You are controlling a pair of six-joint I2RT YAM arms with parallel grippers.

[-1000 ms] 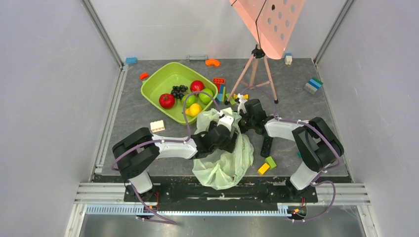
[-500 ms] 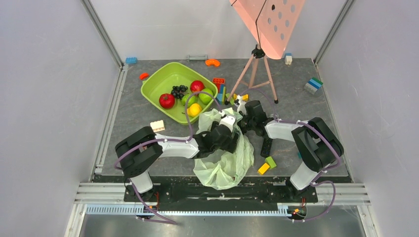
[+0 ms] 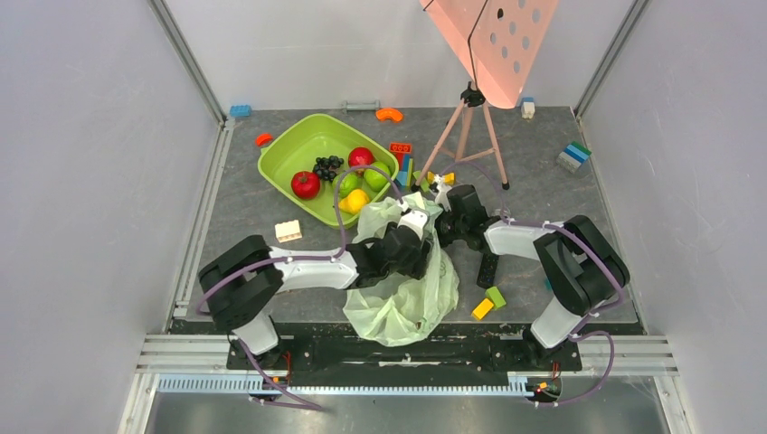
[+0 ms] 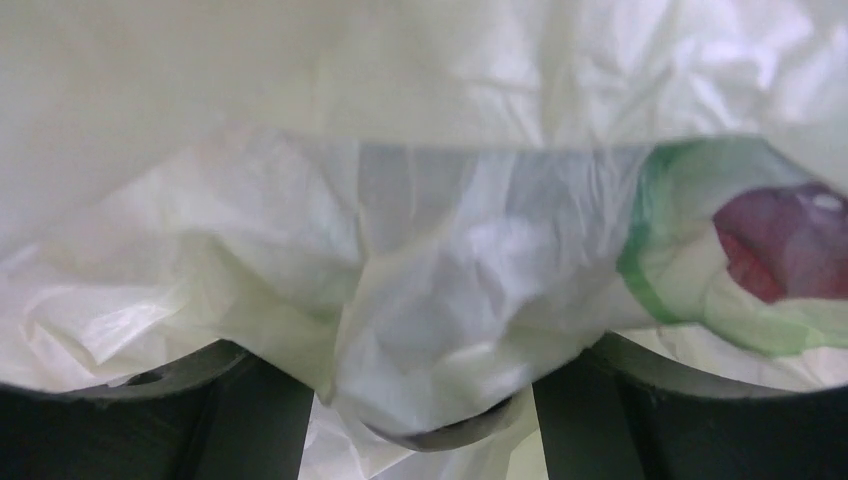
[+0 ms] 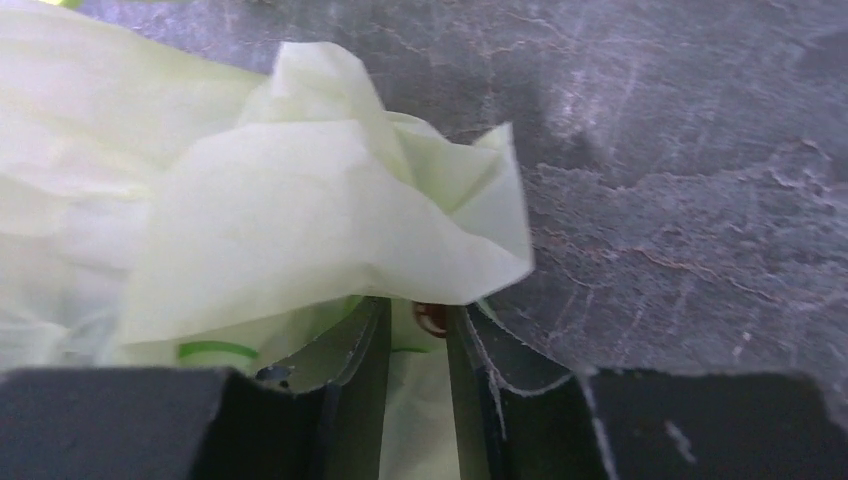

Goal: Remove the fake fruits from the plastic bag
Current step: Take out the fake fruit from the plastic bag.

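**Both claws at the plastic bag (image 3: pixel 402 303), a printed picture in sight on the film**

The left claw (image 4: pixel 420 410) is buried in the bag, which lies crumpled on the desk (image 3: pixel 561 208) between the arms, just beside the lime tub (image 3: pixel 303 149). Its jaws stand wide but clamped, with a bulge of film sagging between them. To the right of them a dark red-brown shape ringed in green is printed on the film, and it sits off the jaws' line. The right claw (image 5: pixel 412 345) is pinched narrow on a fold at the bag's edge. The right should hold that fold taut so the mouth gapes. The left should make sure it holds fruit, not loose film.
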